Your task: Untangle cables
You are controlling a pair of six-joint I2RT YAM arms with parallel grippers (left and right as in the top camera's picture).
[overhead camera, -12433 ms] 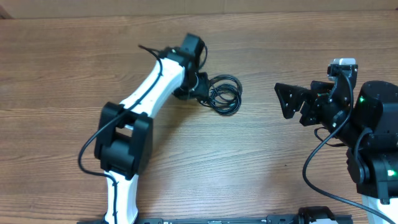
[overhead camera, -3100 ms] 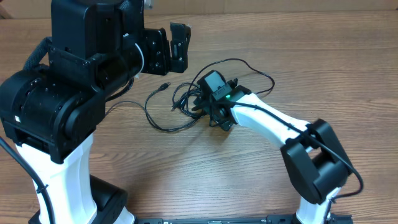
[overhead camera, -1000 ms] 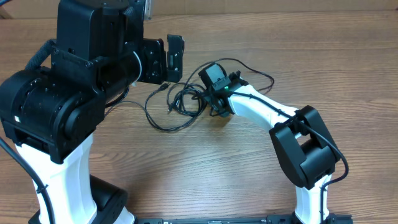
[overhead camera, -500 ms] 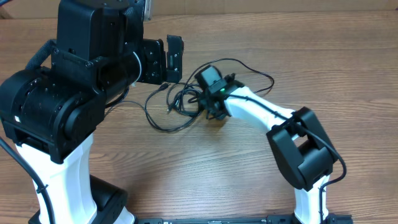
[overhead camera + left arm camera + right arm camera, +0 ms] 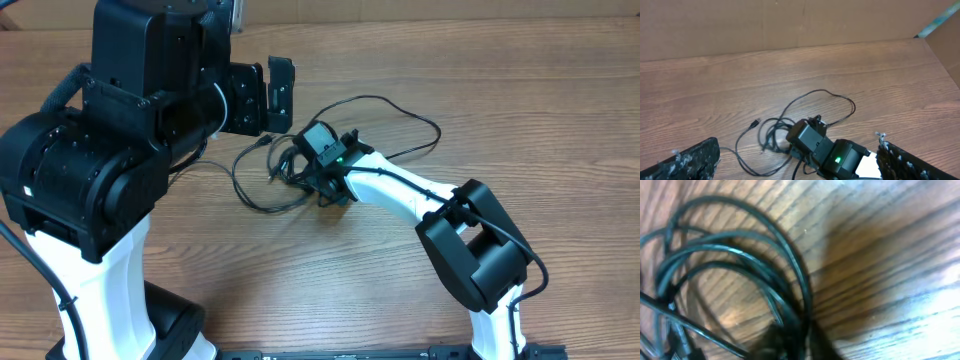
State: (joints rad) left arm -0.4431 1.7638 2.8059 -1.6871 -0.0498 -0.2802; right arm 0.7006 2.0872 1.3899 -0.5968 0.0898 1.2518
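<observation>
The cables (image 5: 262, 175) are thin black cords lying in loose loops on the wooden table, with one long strand (image 5: 420, 128) arcing off to the right. My right gripper (image 5: 318, 178) is down on the right side of the loops and shut on the cables. In the right wrist view the cable loops (image 5: 740, 260) fill the left half of the frame and run into the blurred dark jaws of the right gripper (image 5: 805, 340). My left gripper (image 5: 268, 95) hangs open above and behind the loops, holding nothing. In the left wrist view the cables (image 5: 771, 134) lie between the wide-apart fingers of the left gripper (image 5: 795, 147).
The bulky left arm (image 5: 110, 150) takes up the left of the table. The white right arm (image 5: 440, 205) stretches diagonally from the lower right. A small plug end (image 5: 262, 142) lies near the left gripper. A cardboard wall (image 5: 790, 25) stands behind the table.
The right gripper has slid left onto the cable loops and closed on them. The left arm has risen and opened.
</observation>
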